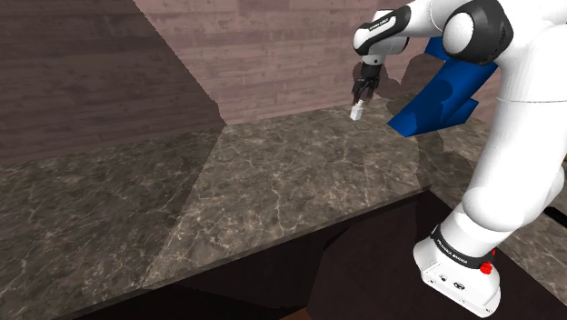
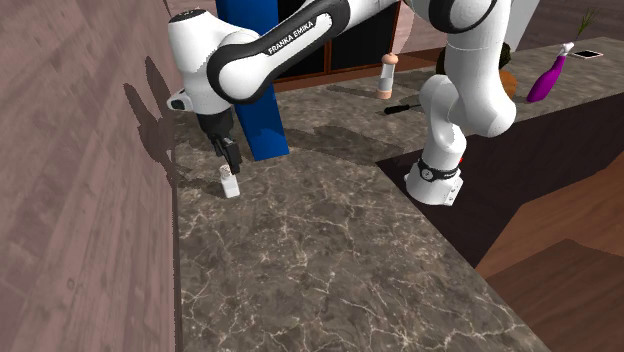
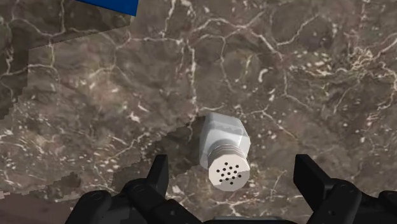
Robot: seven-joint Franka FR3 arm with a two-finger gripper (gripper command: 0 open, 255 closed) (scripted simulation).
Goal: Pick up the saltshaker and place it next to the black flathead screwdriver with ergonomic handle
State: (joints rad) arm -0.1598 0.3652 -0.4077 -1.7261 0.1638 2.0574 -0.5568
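White saltshaker (image 3: 224, 149) stands on the veined stone tabletop (image 3: 305, 76) between the spread jaws, untouched; best to lower past the perforated cap (image 3: 227, 172) and close squarely on its body.

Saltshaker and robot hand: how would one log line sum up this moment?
phase: pre-grasp | gripper: open, just above saltshaker | saltshaker: upright on dark veined counter, not held | placed: not yet

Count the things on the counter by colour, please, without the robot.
White: 1, the saltshaker
Blue: 1, the tall box
Black: 1, the screwdriver
Pale pink: 1, the upright cylinder
Purple: 1, the spray bottle
Total: 5 clear ones; a small flat thing beside the spray bottle is too small to name.
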